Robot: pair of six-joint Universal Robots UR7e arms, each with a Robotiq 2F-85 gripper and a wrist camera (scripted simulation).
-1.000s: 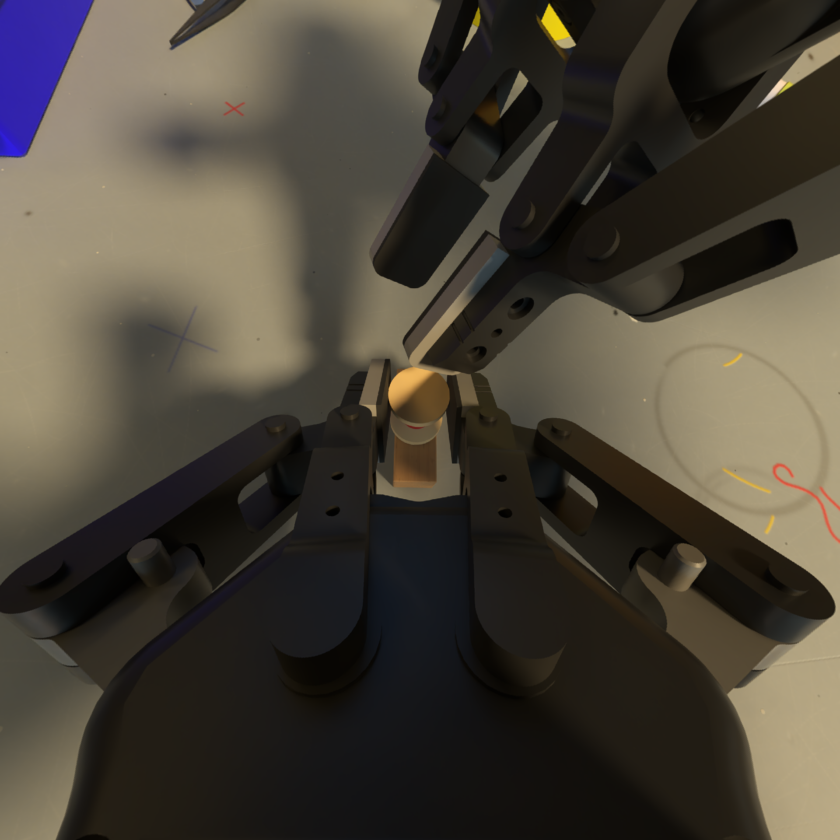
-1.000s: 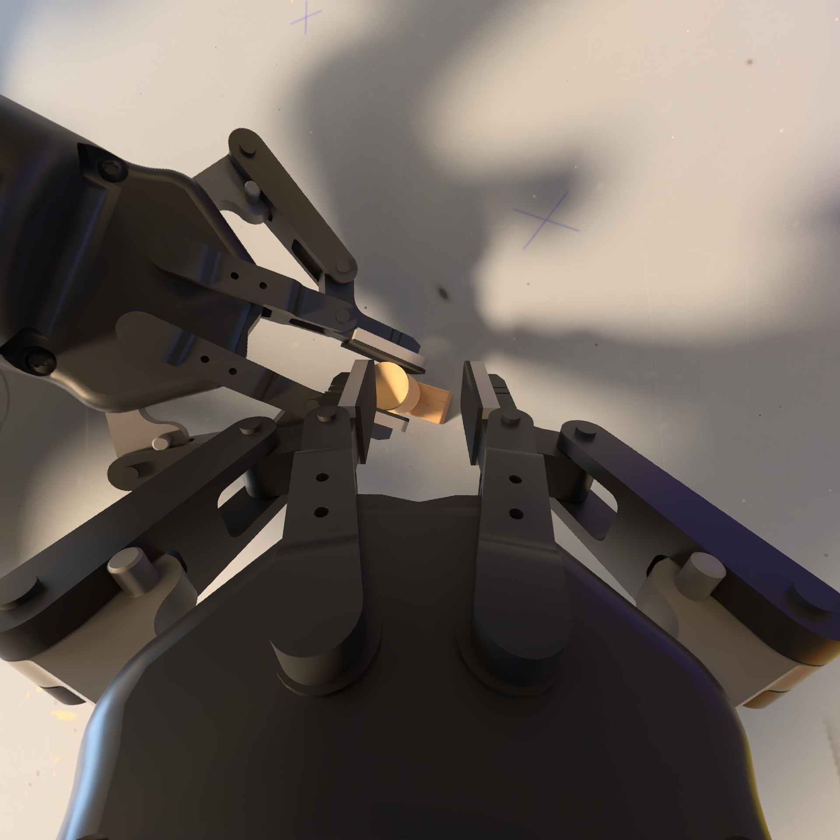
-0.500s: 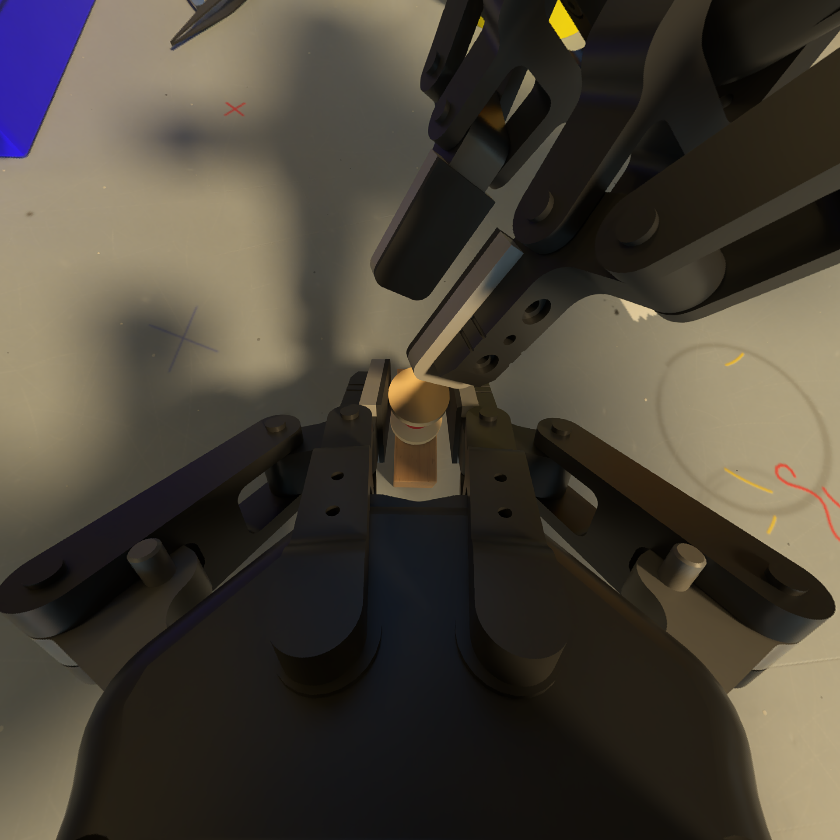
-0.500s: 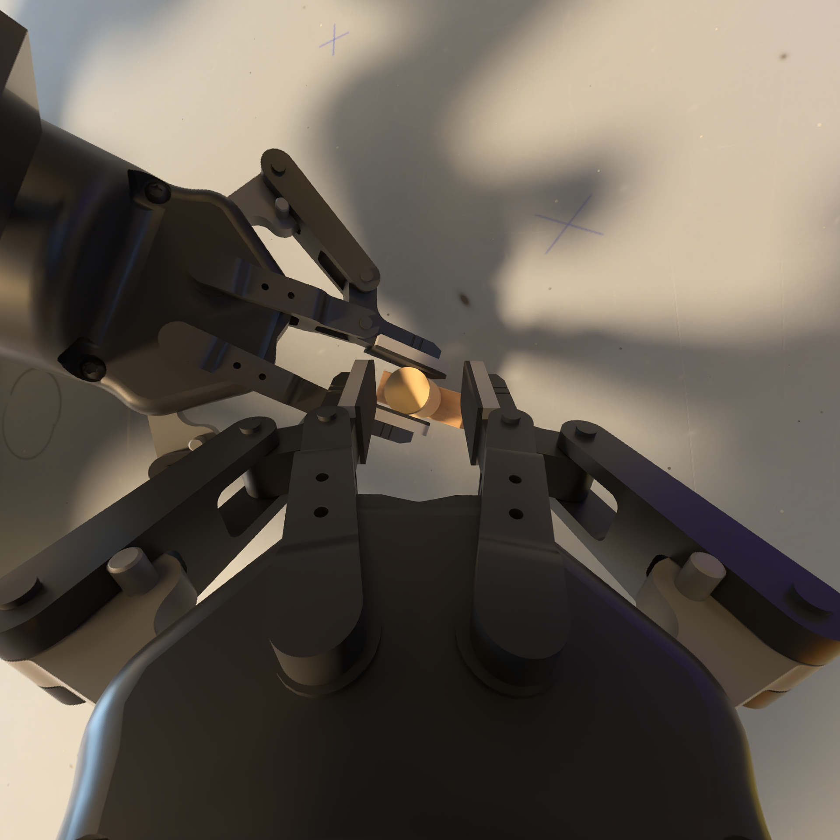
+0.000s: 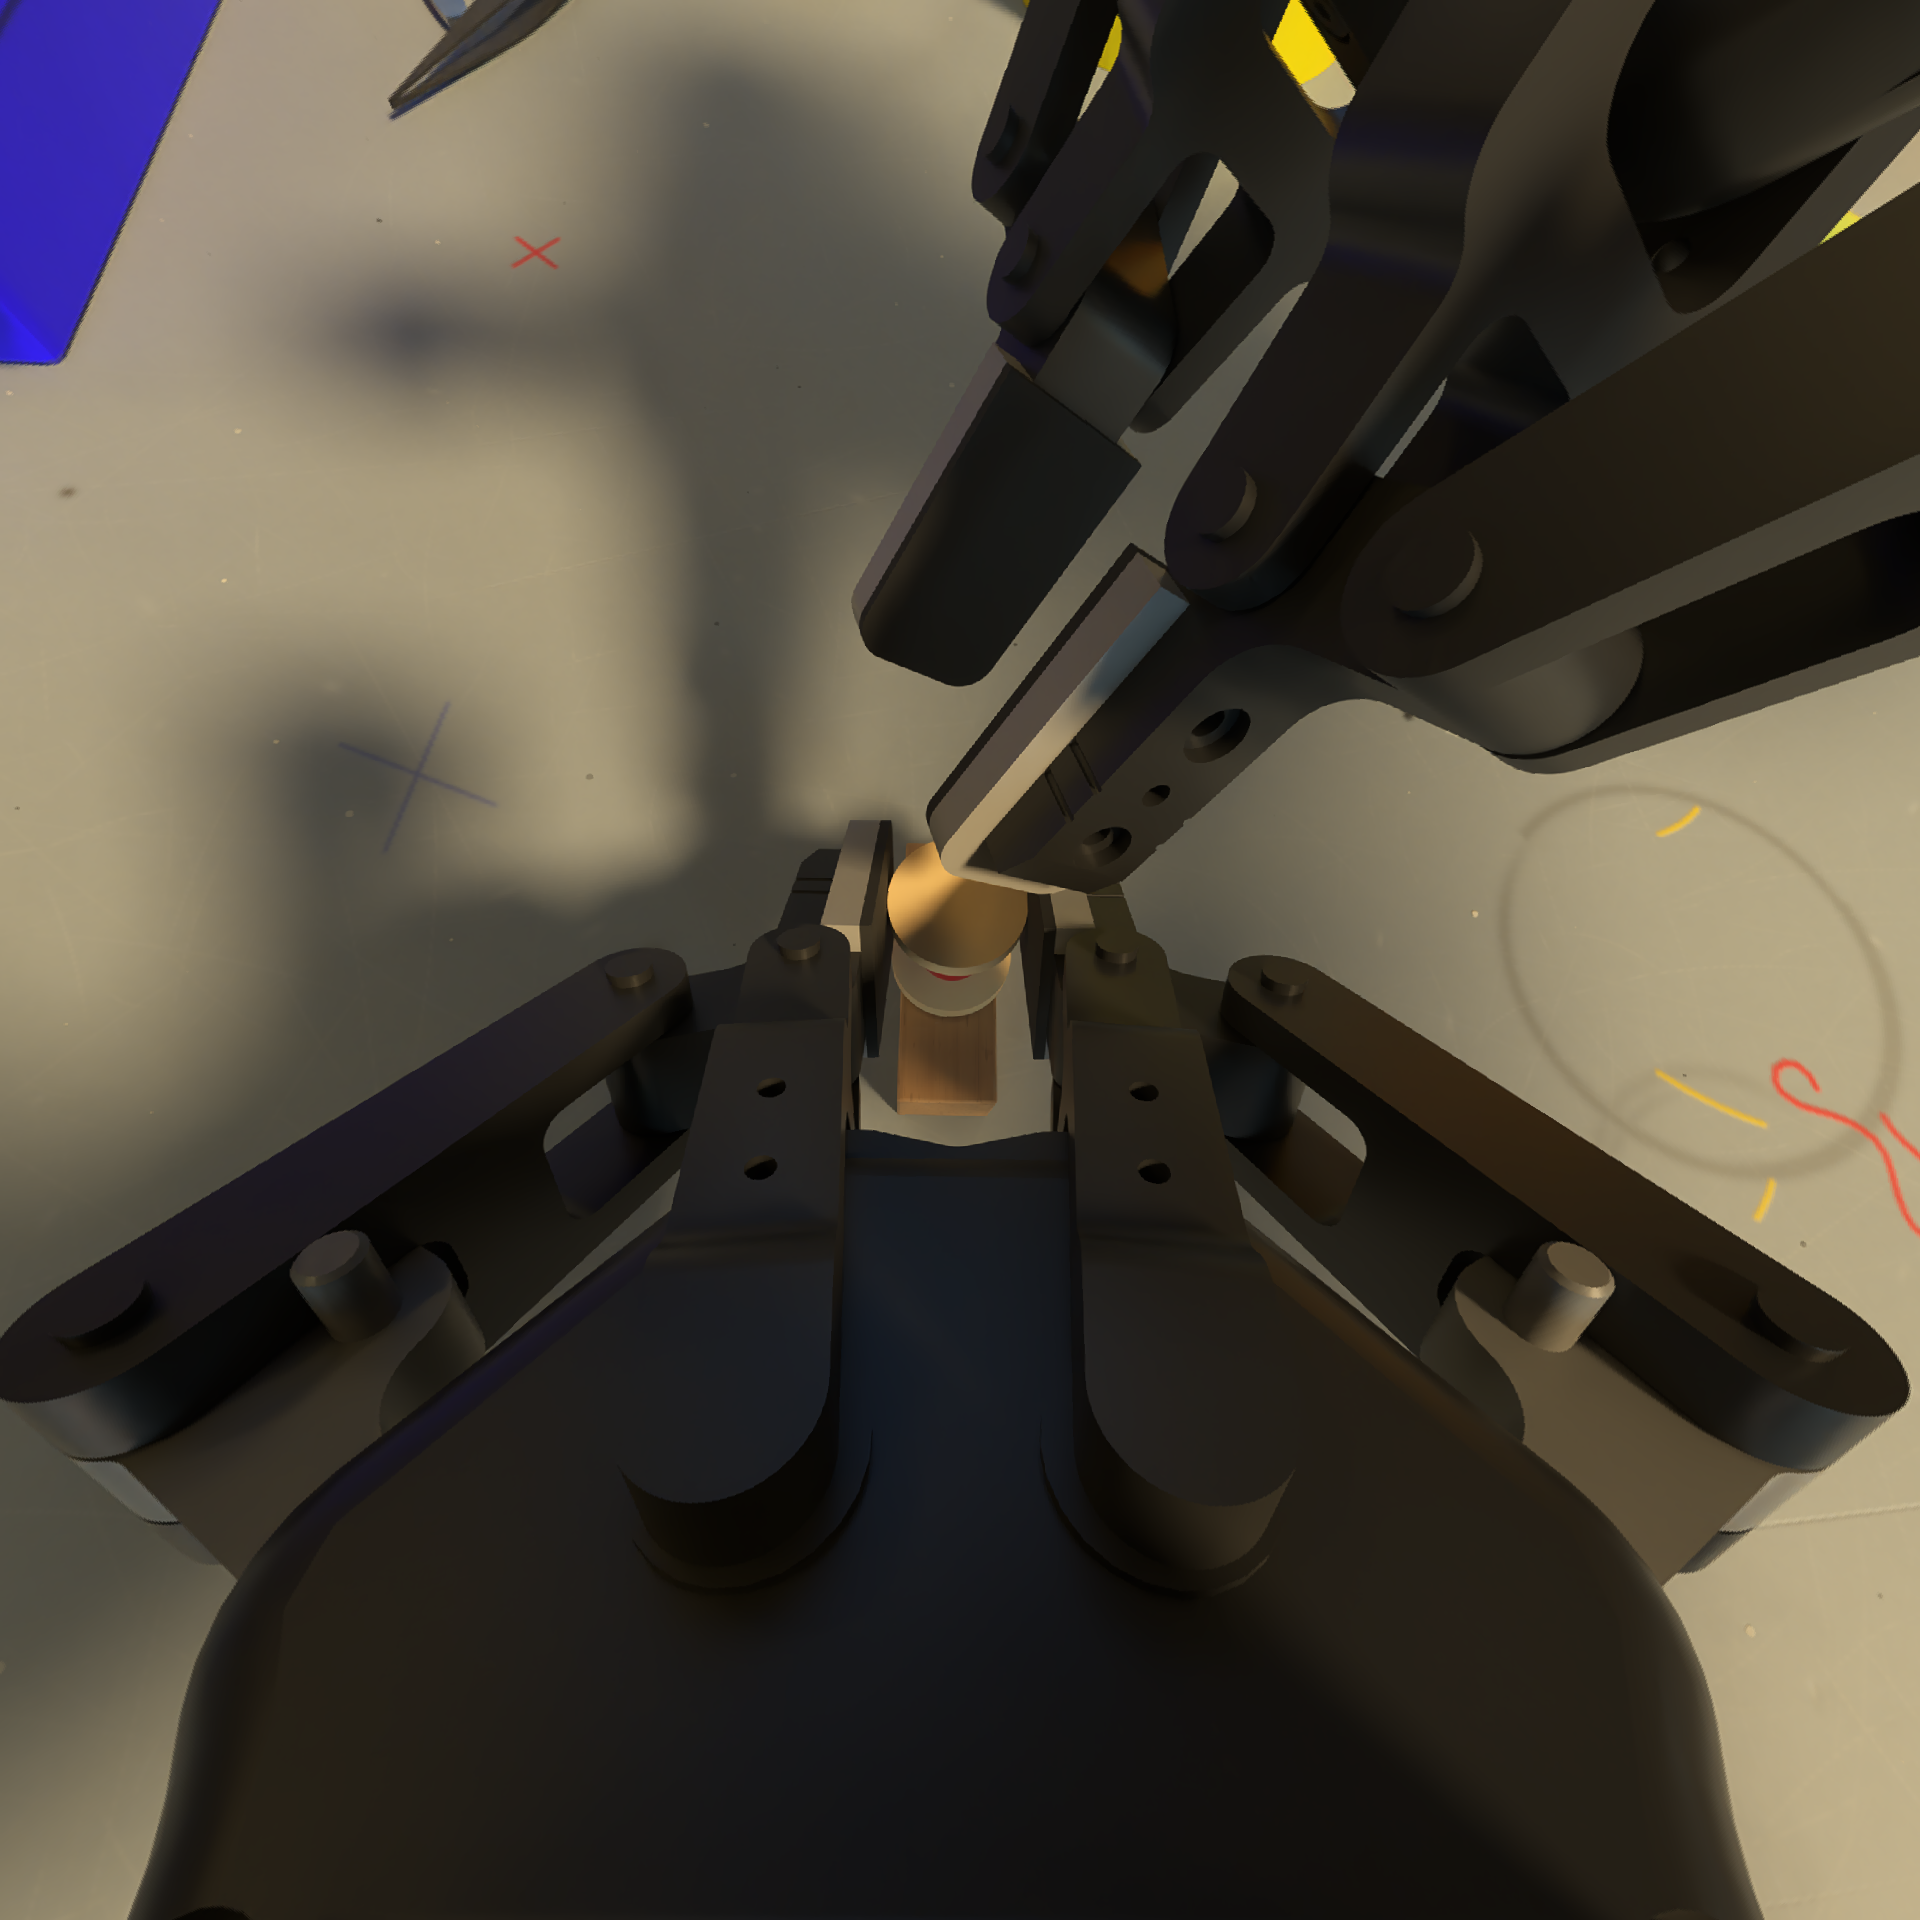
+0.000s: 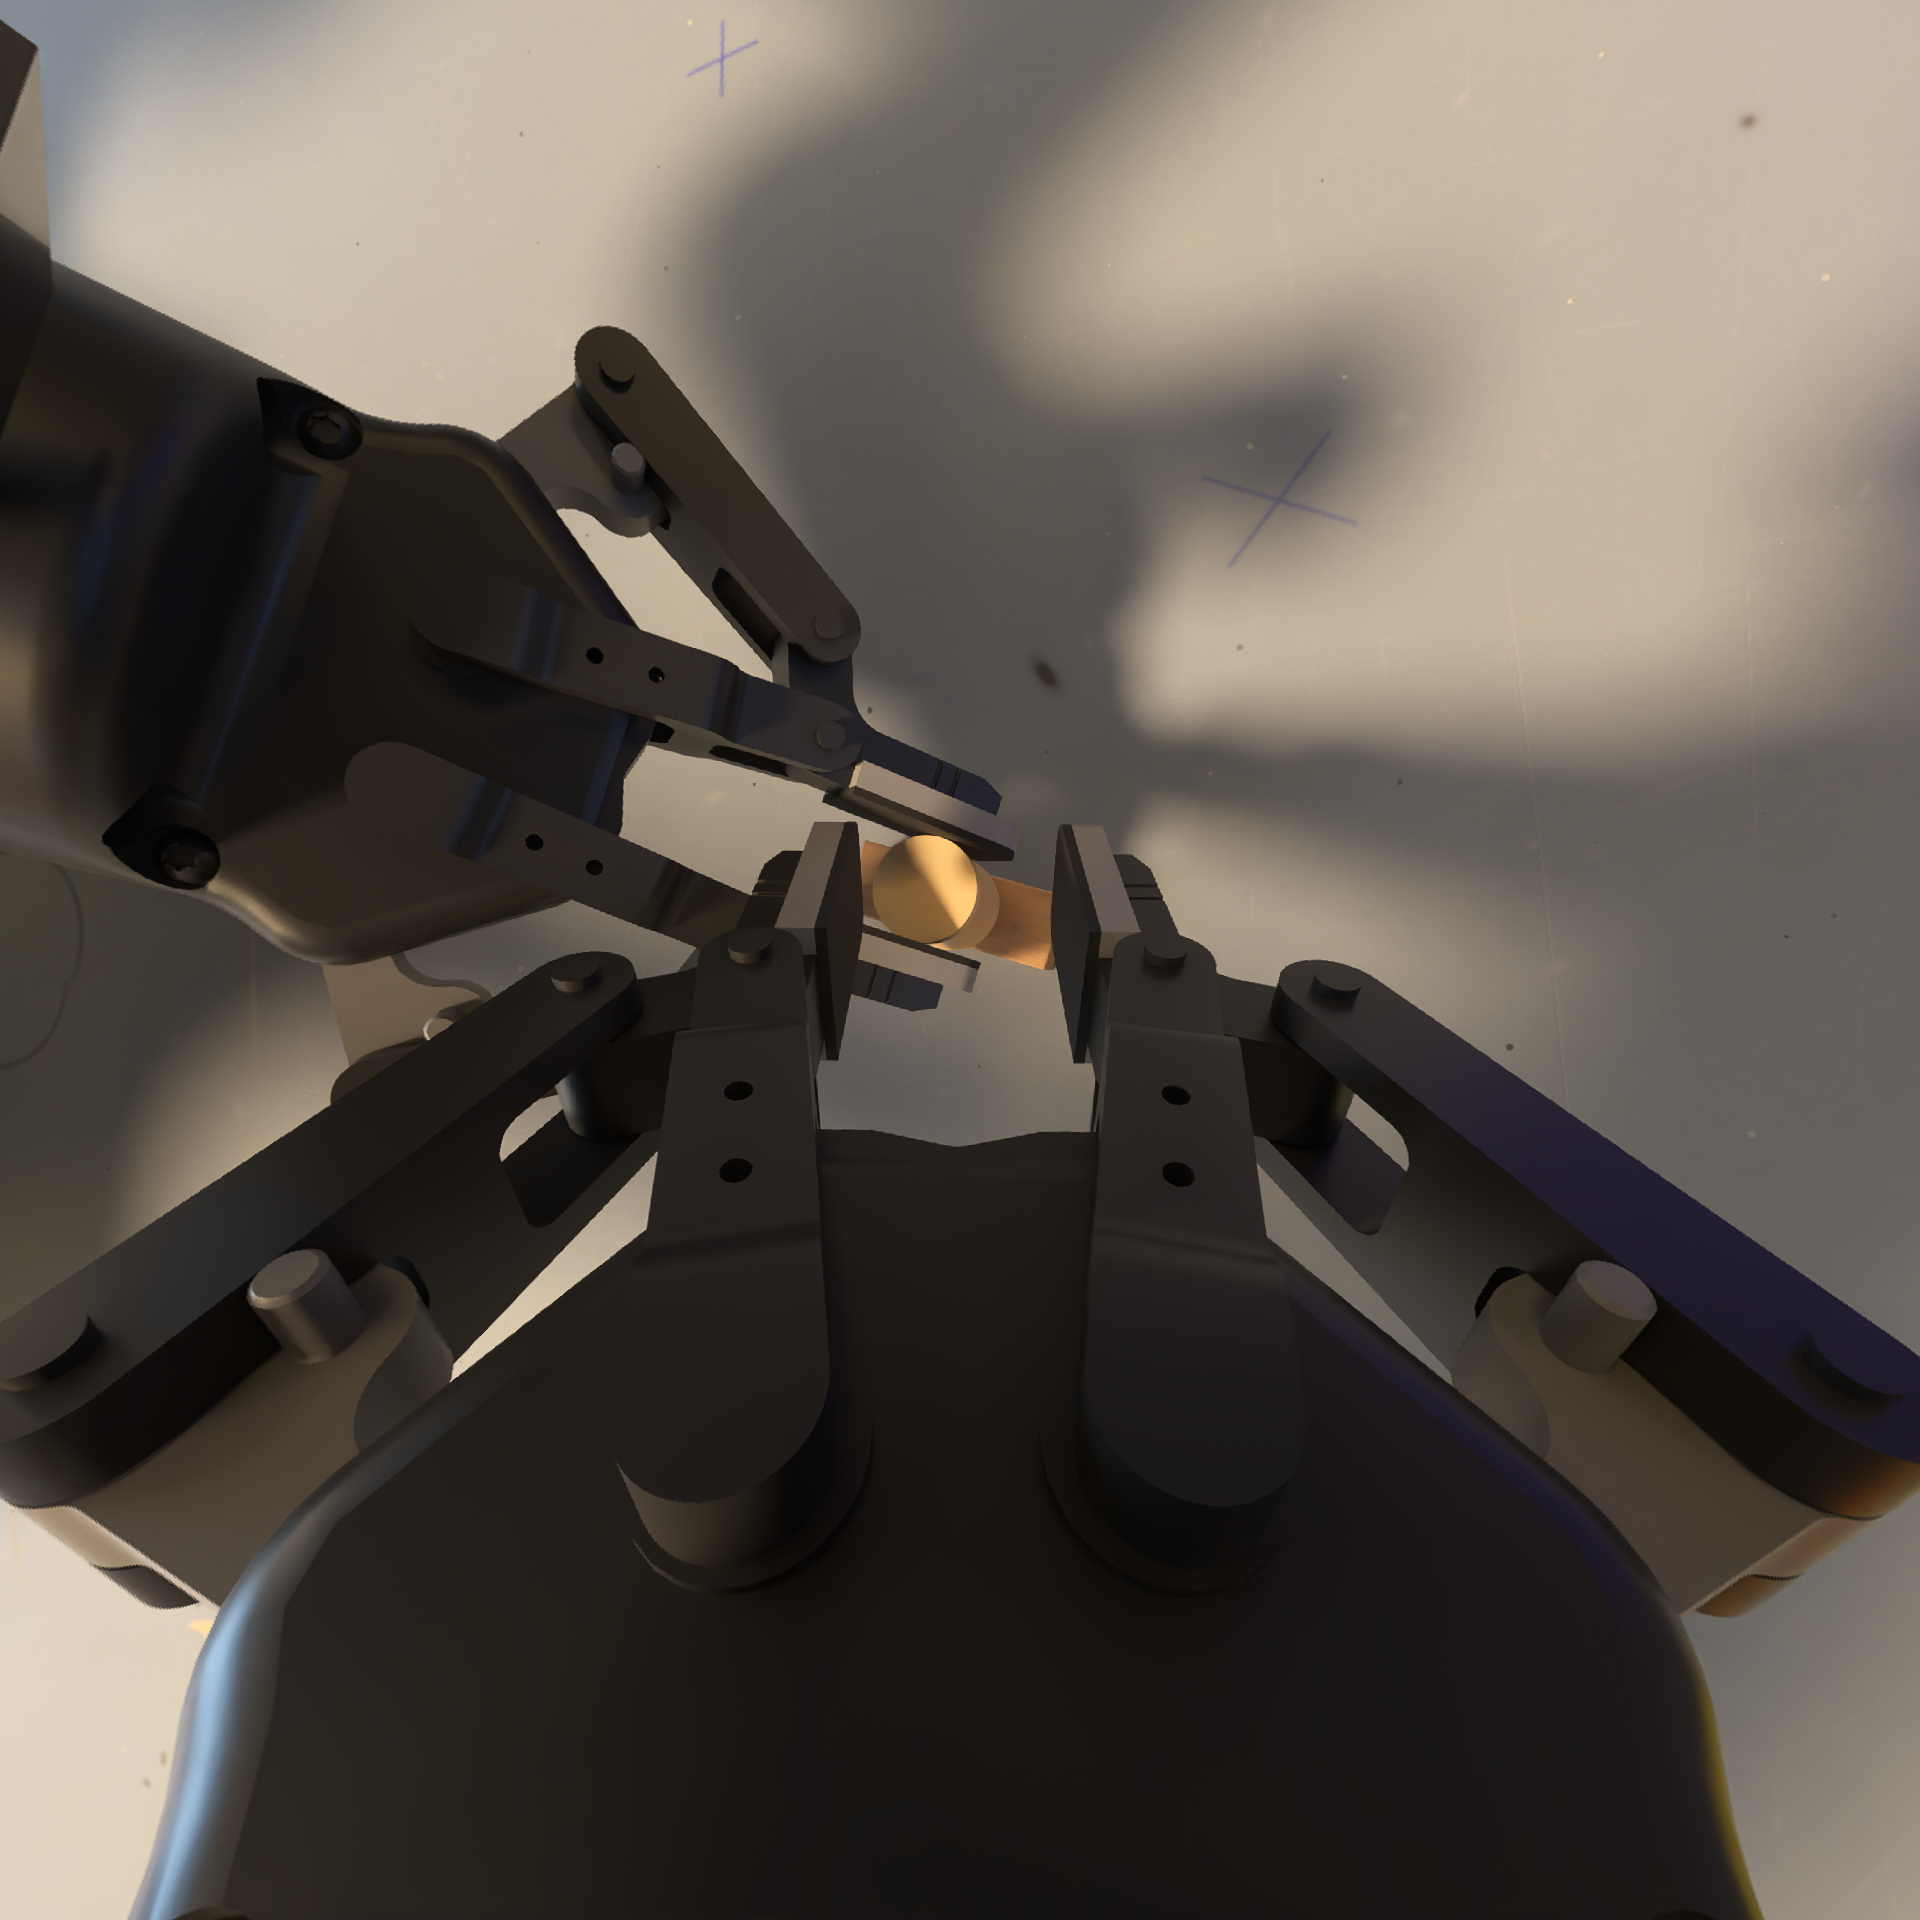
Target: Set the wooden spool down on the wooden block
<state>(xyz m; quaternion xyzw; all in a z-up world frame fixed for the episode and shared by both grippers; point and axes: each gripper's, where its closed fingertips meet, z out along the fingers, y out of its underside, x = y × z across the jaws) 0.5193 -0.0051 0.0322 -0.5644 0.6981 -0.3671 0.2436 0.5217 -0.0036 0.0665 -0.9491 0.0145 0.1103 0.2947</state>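
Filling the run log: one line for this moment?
left gripper: shut on wooden spool | wooden block: beneath | right gripper: open, straddling

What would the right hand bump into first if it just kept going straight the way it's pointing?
Probably the wooden spool, which sits right between the right hand's open fingers, held by the left hand over the wooden block. Depth is unclear, so one finger may graze the left hand first.

Two grippers show: the left gripper (image 5: 954,914) and the right gripper (image 6: 956,914). One wooden spool (image 5: 951,920) stands on one wooden block (image 5: 945,1065). Away from the spool, the table (image 5: 312,582) bears one blue sheet (image 5: 73,156), one red cross mark (image 5: 535,252), two dark cross marks (image 5: 416,774) and one drawn ring (image 5: 1694,987).
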